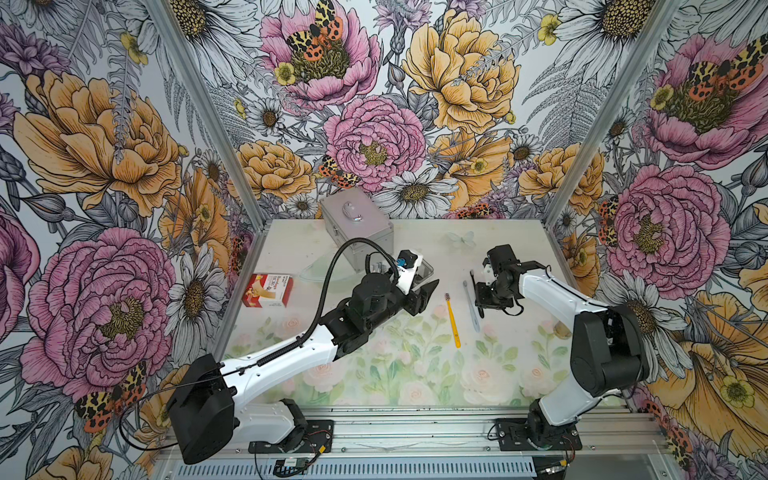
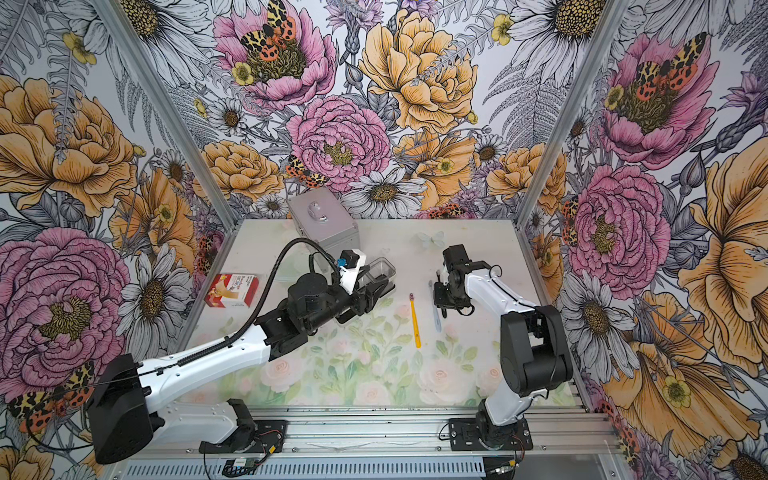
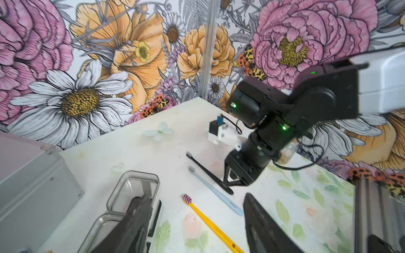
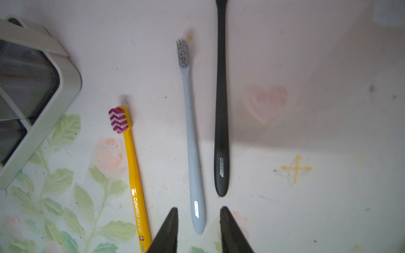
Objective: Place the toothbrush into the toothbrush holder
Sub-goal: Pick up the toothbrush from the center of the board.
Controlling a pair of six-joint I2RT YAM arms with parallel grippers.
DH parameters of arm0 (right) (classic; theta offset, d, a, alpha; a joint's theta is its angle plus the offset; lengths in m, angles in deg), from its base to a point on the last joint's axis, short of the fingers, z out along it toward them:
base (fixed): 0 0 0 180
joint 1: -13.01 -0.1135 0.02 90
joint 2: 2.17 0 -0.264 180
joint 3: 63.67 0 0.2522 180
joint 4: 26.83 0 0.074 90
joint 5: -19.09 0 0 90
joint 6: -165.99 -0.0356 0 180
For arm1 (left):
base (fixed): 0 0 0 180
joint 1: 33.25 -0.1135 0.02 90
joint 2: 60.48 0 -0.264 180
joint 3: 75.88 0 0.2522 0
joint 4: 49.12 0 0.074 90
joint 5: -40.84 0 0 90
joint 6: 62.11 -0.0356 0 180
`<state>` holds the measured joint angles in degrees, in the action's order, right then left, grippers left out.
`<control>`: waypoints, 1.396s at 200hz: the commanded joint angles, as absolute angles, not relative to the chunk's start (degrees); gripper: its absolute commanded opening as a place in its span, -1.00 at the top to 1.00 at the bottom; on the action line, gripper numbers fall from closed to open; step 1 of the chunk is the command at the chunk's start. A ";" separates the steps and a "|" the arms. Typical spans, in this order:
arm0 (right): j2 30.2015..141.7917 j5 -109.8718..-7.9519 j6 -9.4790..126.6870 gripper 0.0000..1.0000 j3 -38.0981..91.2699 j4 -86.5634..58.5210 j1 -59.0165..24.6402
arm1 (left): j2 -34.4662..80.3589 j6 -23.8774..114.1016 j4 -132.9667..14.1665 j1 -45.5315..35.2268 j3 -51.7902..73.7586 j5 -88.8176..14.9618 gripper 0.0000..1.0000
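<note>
On the floral tabletop (image 1: 374, 374), a silver metal case (image 1: 355, 224) stands at the back. The toothbrush holder (image 4: 70, 92) sits just in front of it. To the right of the holder, three toothbrushes lie flat and nearly parallel. Their long axes run front to back, with the bristle heads toward the back wall: a yellow toothbrush (image 1: 453, 320), a pale blue toothbrush (image 1: 471, 307) and a black toothbrush (image 4: 221, 109). The right fingers (image 4: 232, 232) stand narrowly apart above the pale blue handle, gripping nothing. The left fingers (image 3: 263, 225) are spread wide and empty, well above the table.
</note>
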<state>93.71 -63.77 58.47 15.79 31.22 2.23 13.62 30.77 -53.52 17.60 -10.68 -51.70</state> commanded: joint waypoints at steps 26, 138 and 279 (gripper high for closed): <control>101.75 -69.24 59.11 0.29 21.11 30.88 2.94 | 16.86 31.12 -58.84 17.72 -8.13 -45.00 -0.37; 113.72 -73.98 61.44 0.40 26.53 33.69 4.66 | 19.98 34.19 -53.01 18.02 -9.86 -42.10 -0.38; 104.71 -70.60 66.14 1.00 24.14 33.57 3.72 | 30.19 49.40 -49.00 14.65 -4.52 -35.45 -0.36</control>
